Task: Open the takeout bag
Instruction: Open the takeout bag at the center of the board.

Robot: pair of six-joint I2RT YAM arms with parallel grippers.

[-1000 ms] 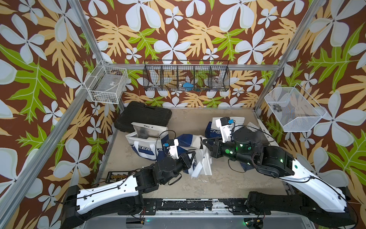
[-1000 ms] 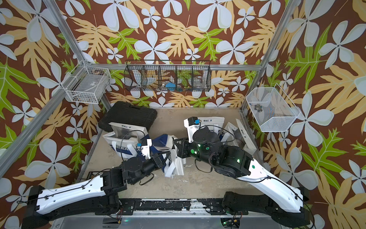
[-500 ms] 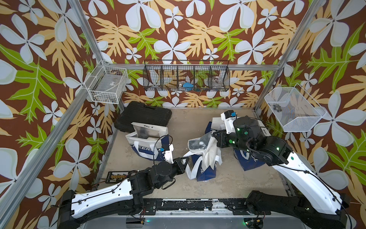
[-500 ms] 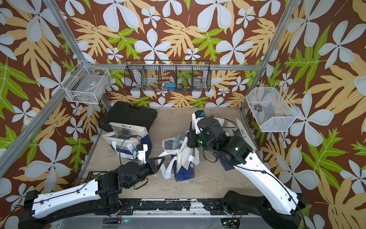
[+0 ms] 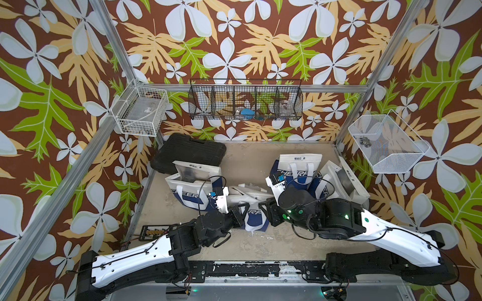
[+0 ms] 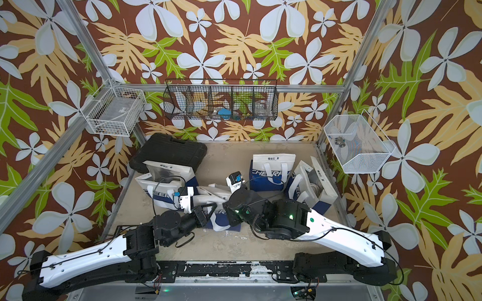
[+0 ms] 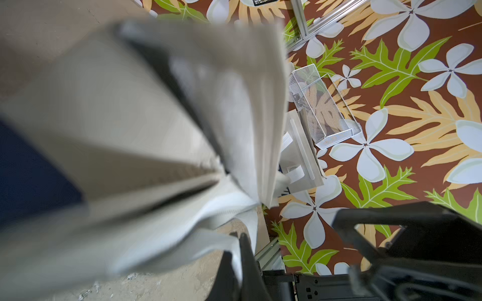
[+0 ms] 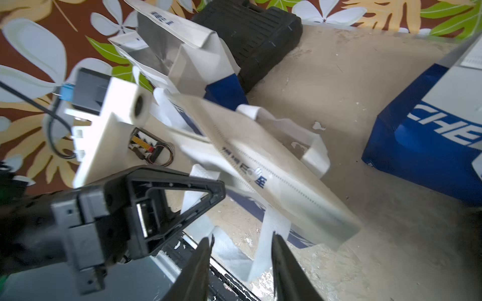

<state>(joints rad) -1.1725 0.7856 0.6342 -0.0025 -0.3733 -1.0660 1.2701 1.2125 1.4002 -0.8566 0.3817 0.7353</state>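
The takeout bag (image 5: 254, 217) (image 6: 221, 217), white on top and blue below, leans low on the tabletop between my two grippers. My left gripper (image 5: 241, 211) (image 6: 206, 211) (image 7: 236, 242) is shut on one of its white handle straps (image 7: 208, 234). The blurred bag (image 7: 130, 117) fills most of the left wrist view. My right gripper (image 5: 264, 209) (image 6: 228, 211) (image 8: 241, 242) stands open at the bag's other side. Another white strap (image 8: 266, 234) shows in the gap between its fingers, unpinched. The bag's folded white top (image 8: 260, 166) looks flattened.
An open bag (image 5: 193, 182) stands at the left in front of a black case (image 5: 190, 151). Two more bags (image 5: 300, 166) (image 5: 344, 179) crowd the back right corner. Wire baskets (image 5: 140, 110) (image 5: 245, 103) (image 5: 386, 146) hang on the walls. A small abacus-like item (image 5: 154, 232) lies front left.
Half a second ago the bag was held up with its mouth spread. It has since dropped low and flattened, the right gripper has opened and let go, and both arms have come down.
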